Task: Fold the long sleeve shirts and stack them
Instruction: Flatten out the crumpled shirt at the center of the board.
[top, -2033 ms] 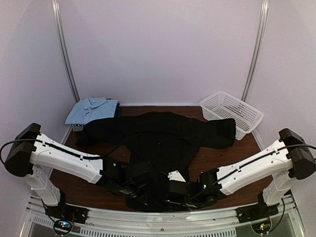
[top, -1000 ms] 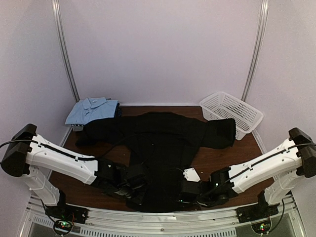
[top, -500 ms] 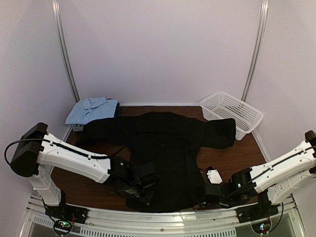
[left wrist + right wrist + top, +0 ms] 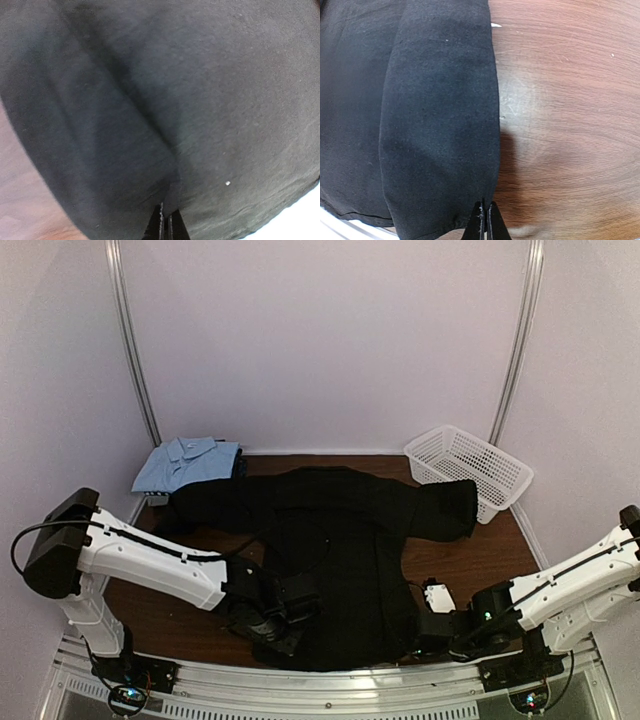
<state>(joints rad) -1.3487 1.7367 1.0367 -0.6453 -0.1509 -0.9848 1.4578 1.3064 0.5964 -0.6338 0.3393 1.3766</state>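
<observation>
The black shirt (image 4: 340, 540) lies spread on the brown wooden surface (image 4: 470, 555), collar toward the far wall and hem at the near edge by the arm bases. Its sleeves reach out to either side. The right sleeve ends just beside the white mesh basket (image 4: 470, 465) in the far right corner, and whether the two touch cannot be told.

The light blue shirt (image 4: 185, 462) sits folded in the far left corner, collar up, well apart from both arms.

The left pincer (image 4: 278, 618) is low over the near left part of the black shirt. In the left wrist view, its tips (image 4: 165, 227) are pressed together on the dark cloth (image 4: 165, 110), and a crease runs away from them.

The right pincer (image 4: 418, 638) is at the shirt's near right edge. In the right wrist view, its tips (image 4: 485, 222) are closed on the folded border of the black fabric (image 4: 440, 115), with bare wood (image 4: 565, 100) beside it.
</observation>
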